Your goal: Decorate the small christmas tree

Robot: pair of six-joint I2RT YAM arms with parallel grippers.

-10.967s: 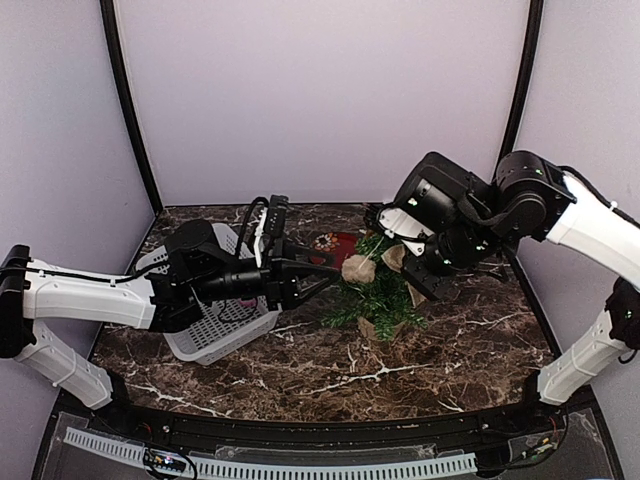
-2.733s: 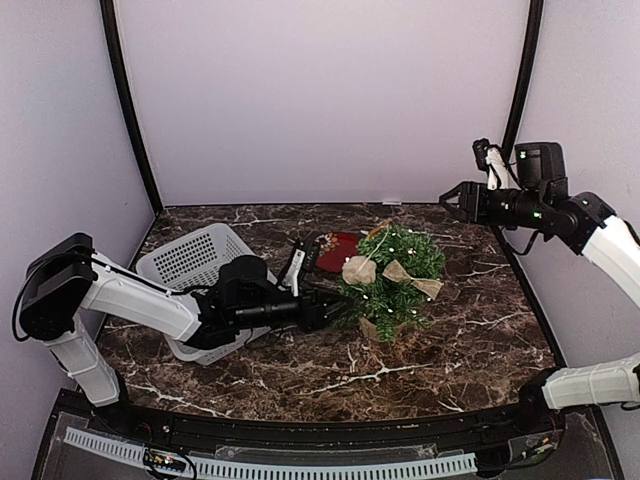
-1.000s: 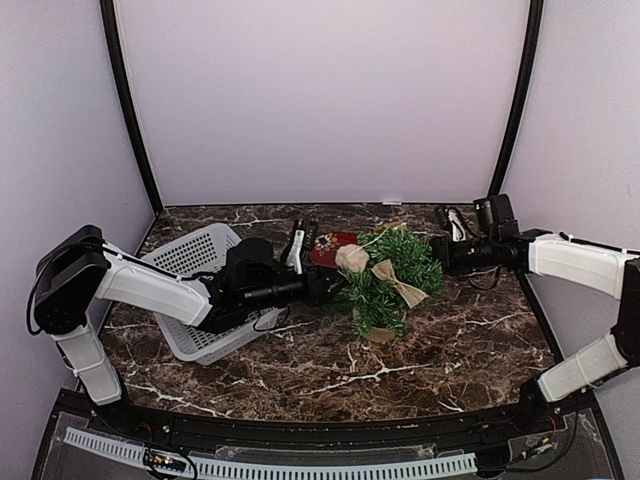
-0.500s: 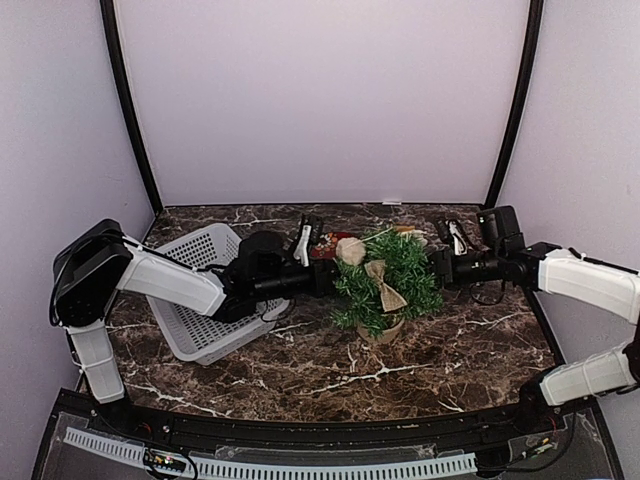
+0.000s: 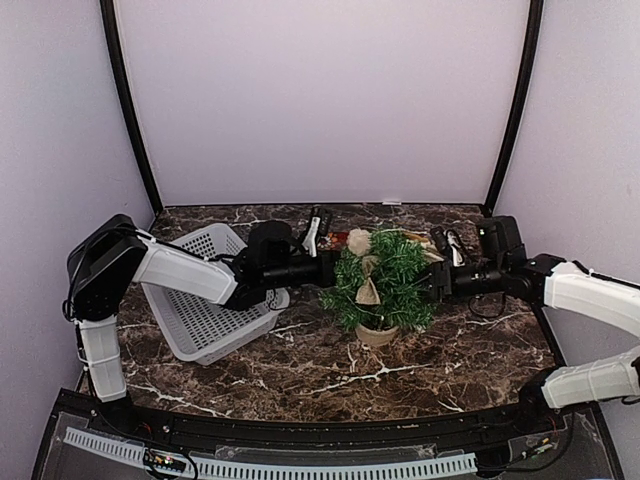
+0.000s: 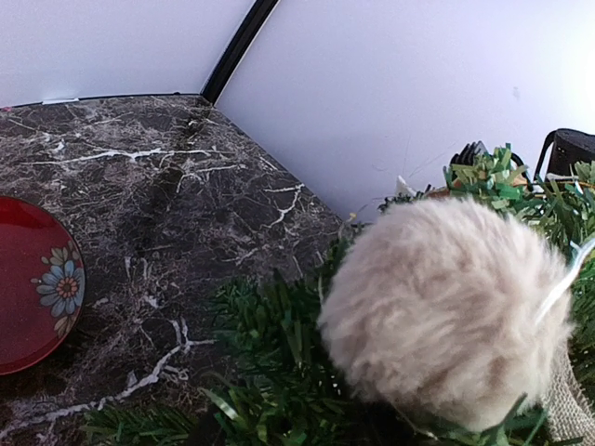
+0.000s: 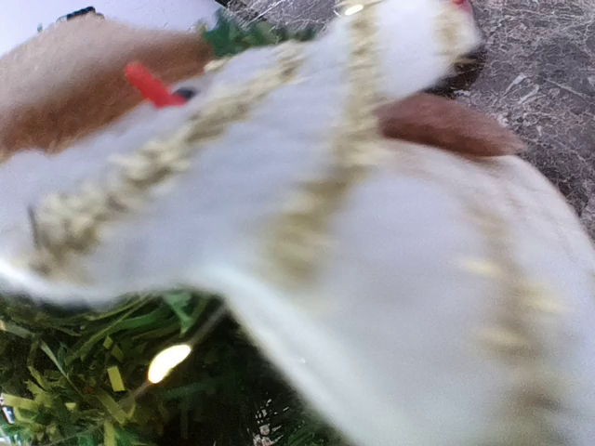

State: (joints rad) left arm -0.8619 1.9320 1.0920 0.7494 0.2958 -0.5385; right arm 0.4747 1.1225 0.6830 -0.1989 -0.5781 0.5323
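- the small christmas tree (image 5: 385, 285) stands upright near the middle of the desk (image 5: 460, 350).
- left fingers (image 5: 327, 268) and right fingers (image 5: 437, 281) reach into its branches from both sides, probably to steady it; clenched or released, i cannot tell.

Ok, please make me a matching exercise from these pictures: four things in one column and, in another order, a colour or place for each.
Things:
1. small christmas tree
2. basket
3. plate
4. pompom

Descriptions:
A. red, with a flower painted on it
B. beige and fluffy, among the top branches
C. white, left of the tree in the top view
D. green, standing in a beige pot

Pairs: 1-D, 2-C, 3-A, 4-B.
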